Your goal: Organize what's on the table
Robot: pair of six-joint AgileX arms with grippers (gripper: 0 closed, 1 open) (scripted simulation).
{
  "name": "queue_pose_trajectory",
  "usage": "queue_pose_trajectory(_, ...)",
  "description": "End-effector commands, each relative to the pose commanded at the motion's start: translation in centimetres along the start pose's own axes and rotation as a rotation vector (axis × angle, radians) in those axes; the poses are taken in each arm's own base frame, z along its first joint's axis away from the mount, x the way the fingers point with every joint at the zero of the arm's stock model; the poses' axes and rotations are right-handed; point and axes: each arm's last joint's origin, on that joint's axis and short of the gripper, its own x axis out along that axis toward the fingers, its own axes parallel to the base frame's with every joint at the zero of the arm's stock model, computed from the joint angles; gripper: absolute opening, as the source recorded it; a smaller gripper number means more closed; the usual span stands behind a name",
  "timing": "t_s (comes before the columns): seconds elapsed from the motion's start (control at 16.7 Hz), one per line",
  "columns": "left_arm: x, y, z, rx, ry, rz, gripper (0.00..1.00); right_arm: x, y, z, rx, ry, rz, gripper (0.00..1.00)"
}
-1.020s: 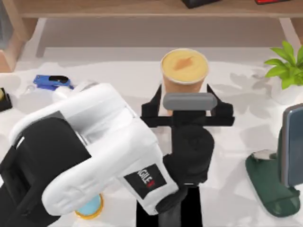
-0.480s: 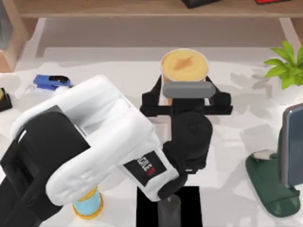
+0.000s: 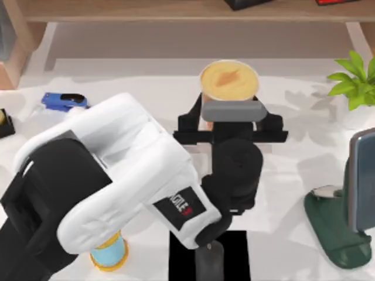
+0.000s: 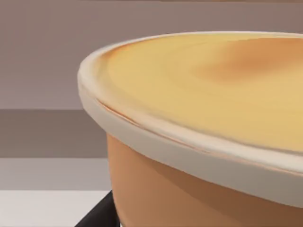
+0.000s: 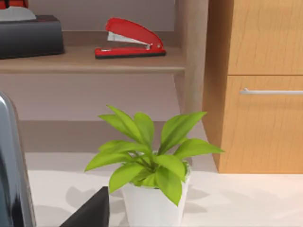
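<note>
Fingers of our left gripper [image 3: 229, 111] now straddle the cup [image 3: 228, 85] near the table's [image 3: 293, 105] far edge, having crept forward and narrowed slightly. We judge them not yet clenched; lifting should follow.

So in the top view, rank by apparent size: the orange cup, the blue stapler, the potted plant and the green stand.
Largest to smallest, as they look from above:
1. Green stand, partly cut off by the frame.
2. Orange cup, with the left pincer around its near side.
3. Potted plant, cropped at the edge, so its rank is unsure.
4. Blue stapler.
</note>
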Motion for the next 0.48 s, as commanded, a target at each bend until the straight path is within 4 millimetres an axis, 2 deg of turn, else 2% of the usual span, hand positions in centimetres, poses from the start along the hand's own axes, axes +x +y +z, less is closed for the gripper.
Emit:
queue_pose_trajectory(0.24, 0.00, 0.00, 0.00, 0.000, 0.000, 0.000, 0.02, 0.00, 0.00, 0.00, 0.000, 0.000, 0.000, 1.00)
queue_pose_trajectory(0.48, 0.00, 0.00, 0.00, 0.000, 0.000, 0.000, 0.00, 0.00, 0.00, 0.00, 0.000, 0.000, 0.000, 1.00)
